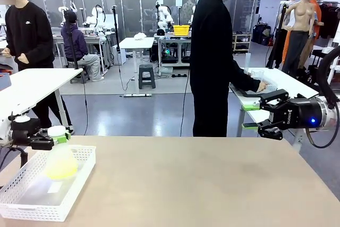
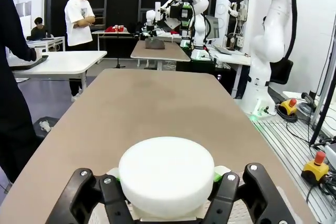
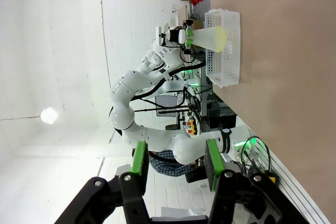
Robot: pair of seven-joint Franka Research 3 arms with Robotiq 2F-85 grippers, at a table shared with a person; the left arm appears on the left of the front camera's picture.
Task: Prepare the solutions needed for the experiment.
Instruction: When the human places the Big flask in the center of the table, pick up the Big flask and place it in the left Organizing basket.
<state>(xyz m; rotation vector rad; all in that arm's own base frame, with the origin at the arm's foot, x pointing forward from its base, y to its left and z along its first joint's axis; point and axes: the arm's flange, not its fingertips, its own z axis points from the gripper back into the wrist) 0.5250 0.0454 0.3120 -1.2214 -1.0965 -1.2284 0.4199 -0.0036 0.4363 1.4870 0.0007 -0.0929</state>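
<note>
A frosted conical flask [image 1: 58,155] with a white round cap [image 2: 166,174] hangs over the white basket [image 1: 79,184] at the table's left end. My left gripper [image 1: 53,140] is shut on the flask's neck just under the cap. The solutions are a pale yellow-green liquid [image 1: 61,167] in the flask's lower part, seen from afar as liquid [image 3: 221,39] in the right wrist view. The flask's base sits low inside the basket's walls; whether it touches the floor is unclear. My right gripper [image 1: 251,116] hovers open and empty over the table's right edge, with its green pads [image 3: 139,158] apart.
The brown table [image 1: 202,184] stretches bare between the basket and my right gripper. A person in black [image 1: 212,57] stands beyond the far edge, hands on another white table [image 1: 287,86] at the right. The basket [image 3: 226,51] lies far off in the right wrist view.
</note>
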